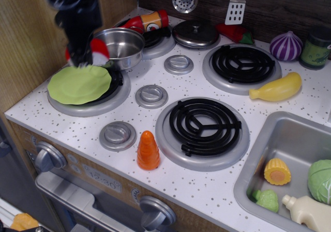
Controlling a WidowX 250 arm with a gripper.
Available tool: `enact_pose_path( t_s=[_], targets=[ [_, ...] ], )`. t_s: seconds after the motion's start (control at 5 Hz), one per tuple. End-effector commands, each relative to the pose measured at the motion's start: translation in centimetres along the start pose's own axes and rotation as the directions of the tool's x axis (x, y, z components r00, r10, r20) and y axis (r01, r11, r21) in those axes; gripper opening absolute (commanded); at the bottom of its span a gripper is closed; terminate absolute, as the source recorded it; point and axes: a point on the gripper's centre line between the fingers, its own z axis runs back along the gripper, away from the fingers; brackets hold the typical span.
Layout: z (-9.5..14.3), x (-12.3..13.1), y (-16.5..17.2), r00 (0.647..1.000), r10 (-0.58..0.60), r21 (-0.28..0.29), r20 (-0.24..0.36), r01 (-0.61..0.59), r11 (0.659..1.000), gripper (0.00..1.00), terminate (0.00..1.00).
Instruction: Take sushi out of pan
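Note:
The pan (122, 47), a shiny steel pot, stands at the back left of the stove and looks empty inside. My black gripper (83, 56) is blurred by motion just left of the pan, above the far edge of the green plate (79, 84). It is shut on the sushi (97, 53), a small red piece with a white band, which is outside the pan and held just above the plate's far edge.
A red-and-yellow bottle (147, 21) lies behind the pan. A steel lid (195, 33), orange carrot (148, 150), yellow squash (275, 88), purple onion (286, 46) and a sink (269, 144) with toy food lie to the right. A wooden wall (26, 41) stands at left.

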Motion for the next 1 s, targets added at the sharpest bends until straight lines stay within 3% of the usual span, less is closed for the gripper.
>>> enact_pose_path(
  t_s=[0.0, 0.6, 0.8],
  targets=[
    [-0.61, -0.84, 0.66, 0.994, -0.045, 0.044, 0.097, 0.041, 0.998, 1.00, 0.00],
    [-0.61, -0.84, 0.66, 0.994, -0.045, 0.044, 0.097, 0.041, 0.998, 1.00, 0.00],
    [-0.61, -0.84, 0.66, 0.994, -0.045, 0.044, 0.097, 0.041, 0.998, 1.00, 1.00]
  ],
)
